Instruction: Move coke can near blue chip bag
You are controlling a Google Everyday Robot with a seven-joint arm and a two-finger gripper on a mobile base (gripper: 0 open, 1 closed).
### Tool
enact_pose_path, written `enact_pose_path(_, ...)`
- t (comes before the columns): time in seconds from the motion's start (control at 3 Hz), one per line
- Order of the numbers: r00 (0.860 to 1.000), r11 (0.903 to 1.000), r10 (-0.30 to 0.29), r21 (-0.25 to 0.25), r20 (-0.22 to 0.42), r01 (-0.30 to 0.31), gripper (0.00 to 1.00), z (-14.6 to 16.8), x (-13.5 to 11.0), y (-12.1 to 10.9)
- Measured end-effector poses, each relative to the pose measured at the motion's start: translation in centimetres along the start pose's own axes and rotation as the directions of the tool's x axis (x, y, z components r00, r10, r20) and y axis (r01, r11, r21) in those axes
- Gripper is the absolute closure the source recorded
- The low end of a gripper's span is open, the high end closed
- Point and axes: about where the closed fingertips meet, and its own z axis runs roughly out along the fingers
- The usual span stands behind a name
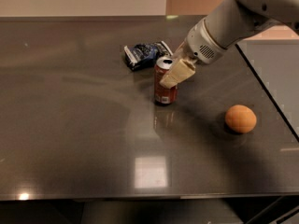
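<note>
The coke can (163,93), red with a silver top, stands upright on the dark table (70,125), just in front and to the right of the blue chip bag (145,54). The bag lies flat and wrinkled, a small gap away from the can. My gripper (167,78) reaches in from the upper right and is shut on the can's upper part. One cream finger (178,73) lies across the can's front, and the other is hidden behind the can.
An orange fruit (240,118) lies to the right of the can, near the table's right edge (271,97). The arm's white body (224,27) hangs over the back right of the table.
</note>
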Motion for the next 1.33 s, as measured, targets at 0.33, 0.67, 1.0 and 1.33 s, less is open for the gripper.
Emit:
enact_pose_path(0.33,0.999,0.9976,0.041,0.055,0.006,-0.041,1.0,-0.9,0.3,-3.3)
enact_pose_path(0.67,0.998,0.994,0.07,0.085,0.001,-0.07,1.0,-1.2,0.6,-6.5)
enact_pose_path(1.0,0.996,0.9924,0.088,0.088,-0.017,-0.086,1.0,-0.5,1.0,-8.4)
enact_pose_path(1.33,0.993,0.99,0.115,0.086,-0.025,-0.112,0.82,0.3,1.4,-9.9)
